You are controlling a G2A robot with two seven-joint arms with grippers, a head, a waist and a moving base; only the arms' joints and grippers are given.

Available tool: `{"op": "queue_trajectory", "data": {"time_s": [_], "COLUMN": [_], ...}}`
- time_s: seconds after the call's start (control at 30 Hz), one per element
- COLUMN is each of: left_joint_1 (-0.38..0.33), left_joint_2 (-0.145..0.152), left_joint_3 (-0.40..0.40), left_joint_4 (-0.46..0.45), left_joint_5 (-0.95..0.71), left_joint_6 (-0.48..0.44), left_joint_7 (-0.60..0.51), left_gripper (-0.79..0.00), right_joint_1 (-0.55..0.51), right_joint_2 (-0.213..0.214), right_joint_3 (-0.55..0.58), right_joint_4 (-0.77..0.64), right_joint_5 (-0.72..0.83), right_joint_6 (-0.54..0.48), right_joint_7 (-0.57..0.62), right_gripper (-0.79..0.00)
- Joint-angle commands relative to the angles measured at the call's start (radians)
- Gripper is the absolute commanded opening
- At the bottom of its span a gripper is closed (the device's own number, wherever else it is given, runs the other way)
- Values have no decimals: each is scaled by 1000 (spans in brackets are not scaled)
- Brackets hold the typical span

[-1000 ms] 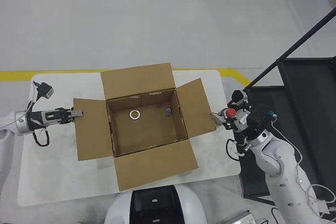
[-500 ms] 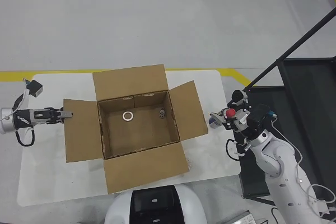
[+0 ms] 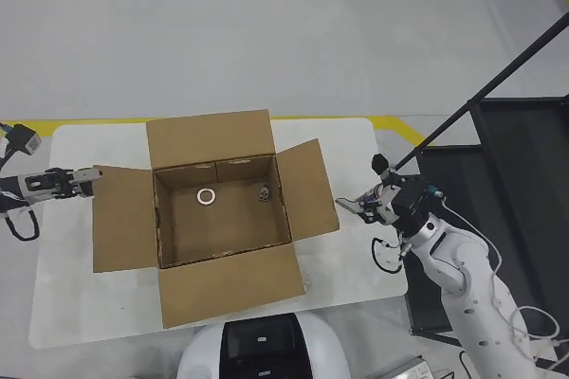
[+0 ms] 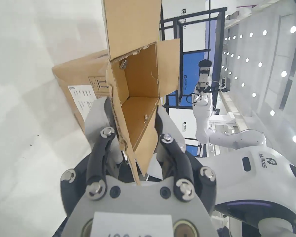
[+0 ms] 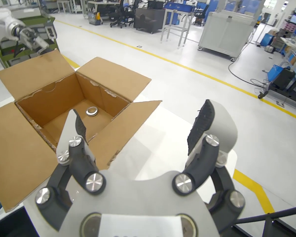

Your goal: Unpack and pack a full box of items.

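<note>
Left end effector (image 3: 92,174) releases the box (image 3: 210,138) at its flap edge.

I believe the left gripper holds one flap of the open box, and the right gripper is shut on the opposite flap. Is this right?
No. The right gripper is open, not shut on the opposite flap, as the right wrist view shows. The left gripper is releasing one flap of the open box.

White table (image 3: 76,294); yellow floor line (image 3: 95,121); black rack (image 3: 522,142), perhaps shelving.
</note>
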Motion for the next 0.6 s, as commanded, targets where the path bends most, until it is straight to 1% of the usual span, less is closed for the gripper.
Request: {"op": "queue_trajectory", "data": {"time_s": [0.0,0.07,0.17,0.27,0.37,0.57], "left_joint_1": [-1,10,10,10,10,10], "left_joint_2": [-1,-3,-3,-3,-3,-3], "left_joint_3": [-16,-27,-27,-27,-27,-27], "left_joint_4": [26,28,28,28,28,28], "left_joint_5": [-36,-68,-68,-68,-68,-68], "left_joint_6": [-31,-48,-48,-48,-48,-48], "left_joint_7": [54,98,98,98,98,98], "left_gripper": [0,0,0,0,0,0], "right_joint_1": [31,68,136,215,279,369], "right_joint_2": [-1,-3,-9,-20,-34,-64], "right_joint_3": [-39,-89,-172,-266,-348,-486], "right_joint_4": [-3,0,25,65,88,78], "right_joint_5": [-14,-20,-18,10,38,38], "right_joint_6": [-7,-23,-34,-11,47,212], "right_joint_7": [50,102,189,281,367,500], "right_gripper": [0,0,0,0,0,0]}}
